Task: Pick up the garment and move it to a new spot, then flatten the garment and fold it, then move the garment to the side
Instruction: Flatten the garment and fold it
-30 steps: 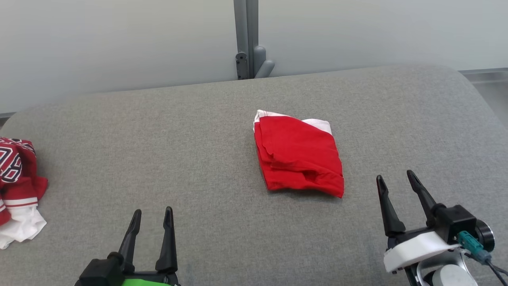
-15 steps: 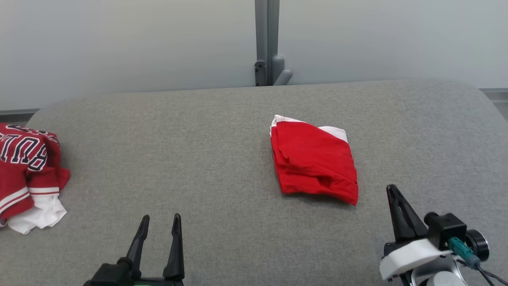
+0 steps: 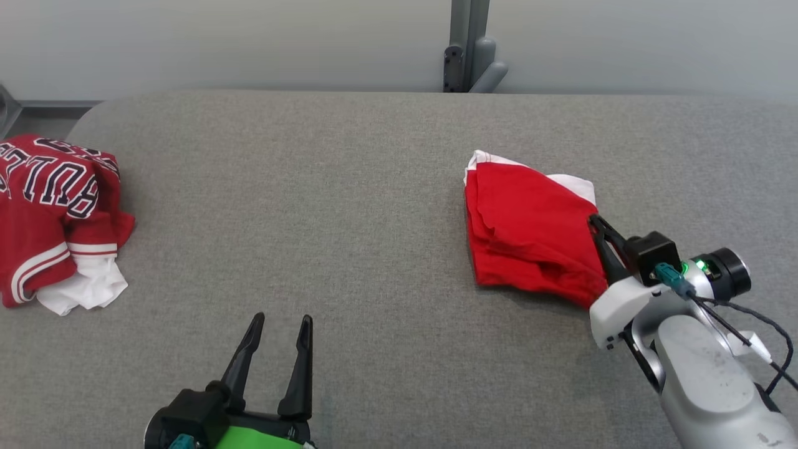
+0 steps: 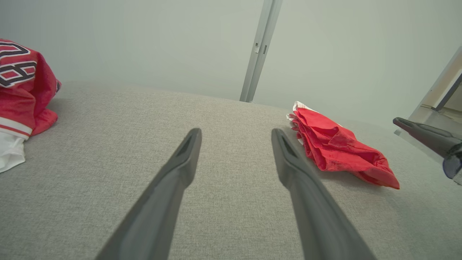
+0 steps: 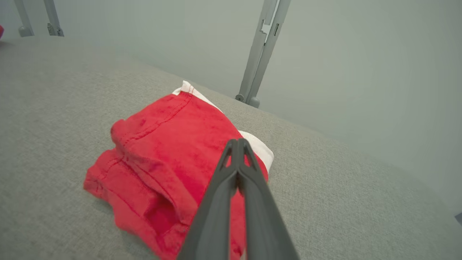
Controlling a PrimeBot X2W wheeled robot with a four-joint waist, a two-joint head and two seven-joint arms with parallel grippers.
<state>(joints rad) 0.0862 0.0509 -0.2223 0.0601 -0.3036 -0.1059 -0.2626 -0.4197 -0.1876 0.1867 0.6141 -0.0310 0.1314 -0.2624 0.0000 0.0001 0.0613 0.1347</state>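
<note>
Folded red cloth garment with white edge [image 3: 530, 240] lies right of middle on grey fabric table [image 3: 312, 218], long side running near to far. Your right gripper [image 3: 594, 219] nearer: pinched closed, empty, tips over garment's right edge. Left gripper [image 3: 281, 319] spread wide, well apart.

Left wrist camera: my left hand [image 4: 235, 133] open over the grey bench [image 4: 223, 202].

I see its two dark fingers [image 4: 178, 173] rising from the bottom edge, spread well apart with nothing between them but bench cloth. To the right of the right finger lies the folded red garment [image 4: 339, 153], flat on the bench, a strip of white showing at its far edge. At the left edge sits a crumpled red and white jersey [image 4: 20, 94] with dark lettering, well apart from the garment. A grey post [image 4: 260, 50] stands against the pale wall behind. At the right edge the dark tip of my right hand [image 4: 401, 124] pokes in, above and right of the garment.
</note>
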